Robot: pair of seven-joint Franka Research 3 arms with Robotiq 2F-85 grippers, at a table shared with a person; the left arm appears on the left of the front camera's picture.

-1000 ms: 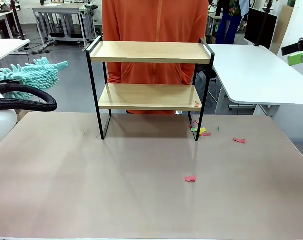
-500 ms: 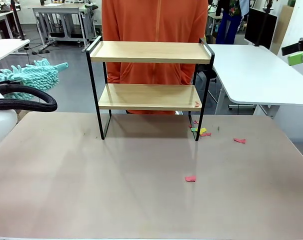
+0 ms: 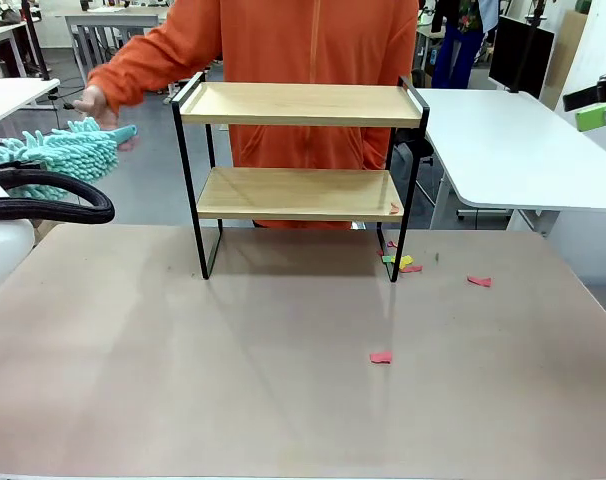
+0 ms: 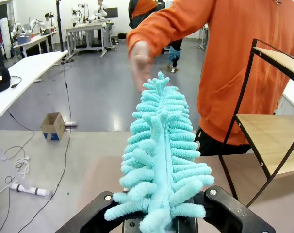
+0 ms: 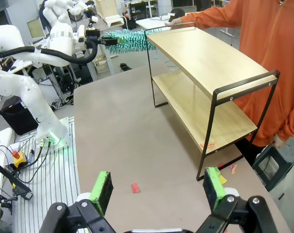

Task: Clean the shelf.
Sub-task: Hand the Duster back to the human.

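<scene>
Brown surface (image 3: pixel 283 380) carries the shelf (image 3: pixel 299 104), lying crosswise, right of my left jaws, which clamp the duster (image 4: pixel 159 155); a person's hand (image 3: pixel 91 100) touches its tip; right jaws apart.

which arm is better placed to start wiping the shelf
Left, probably: its fingers are shut on the fluffy turquoise microfibre duster, beside the two-tier wooden shelf. The right fingers are open and empty.

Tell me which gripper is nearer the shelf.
Hard to call, perhaps the left. The left gripper, shut on the duster, sits just off the shelf's end, beyond the table edge. The right gripper, open, hangs back over the table's opposite corner.
</scene>
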